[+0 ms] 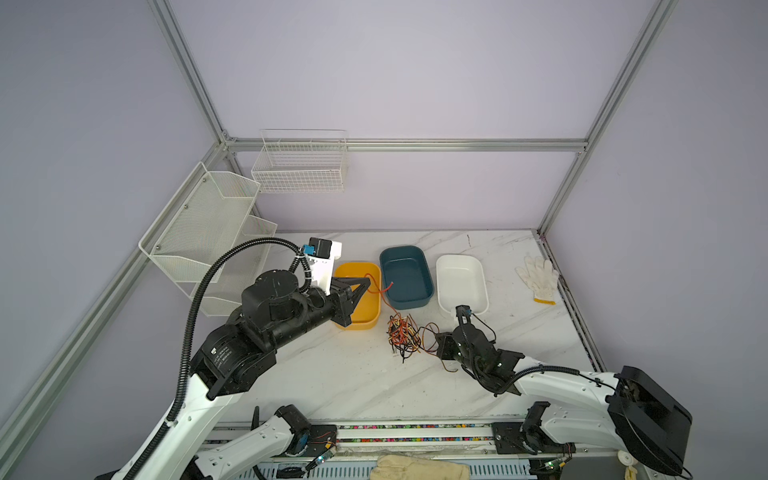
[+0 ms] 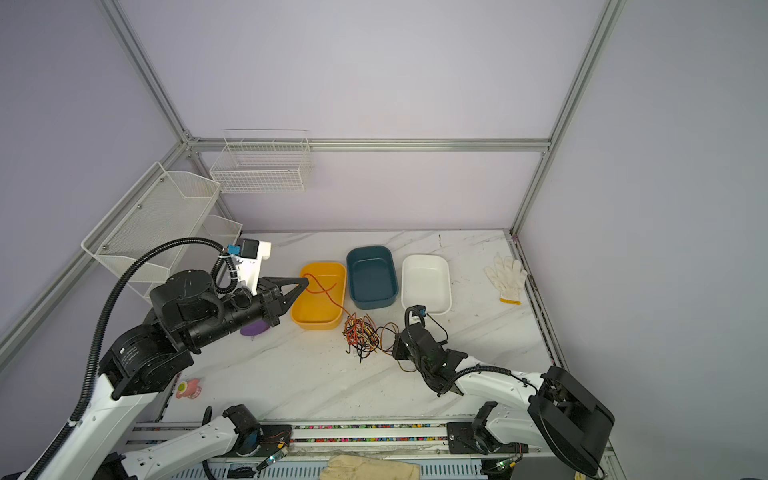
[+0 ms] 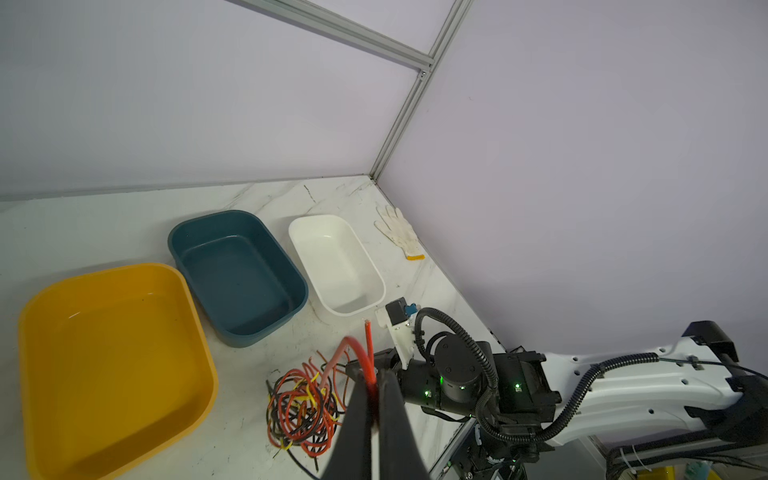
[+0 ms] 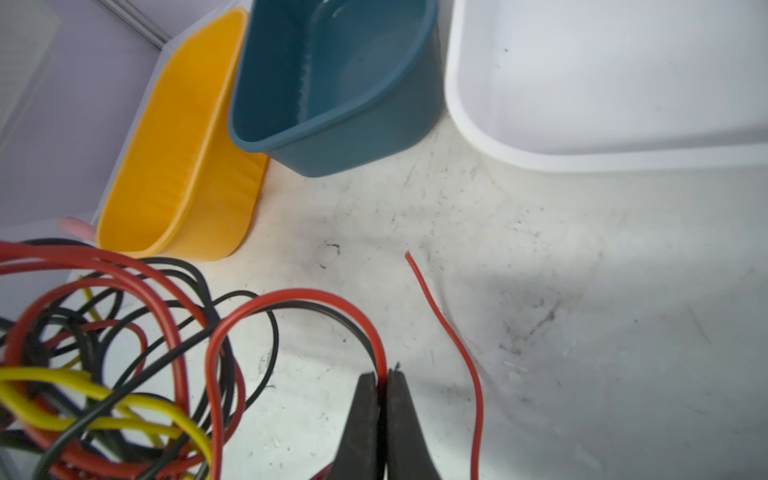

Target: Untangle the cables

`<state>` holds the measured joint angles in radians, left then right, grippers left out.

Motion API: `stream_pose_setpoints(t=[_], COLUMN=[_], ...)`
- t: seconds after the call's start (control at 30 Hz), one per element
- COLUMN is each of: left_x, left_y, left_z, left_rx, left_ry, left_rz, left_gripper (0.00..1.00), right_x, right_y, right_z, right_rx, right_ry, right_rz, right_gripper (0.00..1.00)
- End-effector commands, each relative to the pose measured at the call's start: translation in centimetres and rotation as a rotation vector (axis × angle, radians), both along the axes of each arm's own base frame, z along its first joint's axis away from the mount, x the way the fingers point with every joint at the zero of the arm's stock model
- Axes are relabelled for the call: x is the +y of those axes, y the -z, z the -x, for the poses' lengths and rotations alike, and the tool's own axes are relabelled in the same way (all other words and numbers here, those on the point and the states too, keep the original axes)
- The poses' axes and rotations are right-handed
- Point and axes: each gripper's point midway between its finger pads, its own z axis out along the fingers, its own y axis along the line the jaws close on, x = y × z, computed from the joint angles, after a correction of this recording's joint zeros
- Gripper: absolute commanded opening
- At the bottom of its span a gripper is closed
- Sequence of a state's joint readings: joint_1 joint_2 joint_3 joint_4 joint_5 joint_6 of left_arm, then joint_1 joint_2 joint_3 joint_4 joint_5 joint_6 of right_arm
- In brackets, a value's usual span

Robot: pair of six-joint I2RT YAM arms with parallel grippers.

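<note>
Left gripper (image 2: pixel 306 281) clamped on a red cable (image 2: pixel 328 293) above the yellow bin (image 2: pixel 316 325), right gripper (image 4: pixel 384 376) pinched together on a red loop (image 4: pixel 299 295), tangled cables (image 1: pixel 403 334) between both, blue bin (image 1: pixel 409 302) and white bin (image 1: pixel 460 257) just beyond, open marble surface (image 1: pixel 353 382) behind both grippers, lilac walls (image 1: pixel 415 83) farther out

We see soft, even, cool overhead light in both top views, with faint shadows. Close to the wrist lenses, the left gripper (image 3: pixel 376 386) and right gripper (image 4: pixel 384 382) go soft. A broad grey shadow crosses the marble tabletop (image 4: pixel 561 299), and the yellow bin (image 4: pixel 178 166) stretches, wide-angle warped.
</note>
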<state>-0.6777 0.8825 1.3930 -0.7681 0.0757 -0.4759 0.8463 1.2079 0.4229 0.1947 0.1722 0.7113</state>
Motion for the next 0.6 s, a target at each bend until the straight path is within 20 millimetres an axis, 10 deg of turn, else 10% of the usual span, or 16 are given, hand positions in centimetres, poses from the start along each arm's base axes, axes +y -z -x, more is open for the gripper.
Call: stream_pose_setpoints(t=[0.0,0.23,0.57], left_x=[1.0,0.7,-3.3], left_y=[0.5,3.8,5.3], left_z=[-0.5,-0.8,-1.1], left_rx=[-0.035,0.039,0.106], left_ry=[-0.052,-0.048,0.096], left_rz=[-0.058,-0.101,-0.030], left_gripper=[0.00,0.00,0.00], right_x=[-1.9,-1.3,2.6], right_y=[2.1,0.6,-7.8], right_z=[0.9,1.1,1.4], right_rx=[0.092,0.076,-0.167], right_ry=[0.048,0.009,-0.251], right_rz=[0.031,-0.007,-0.136], right_gripper=[0.00,0.29,0.59])
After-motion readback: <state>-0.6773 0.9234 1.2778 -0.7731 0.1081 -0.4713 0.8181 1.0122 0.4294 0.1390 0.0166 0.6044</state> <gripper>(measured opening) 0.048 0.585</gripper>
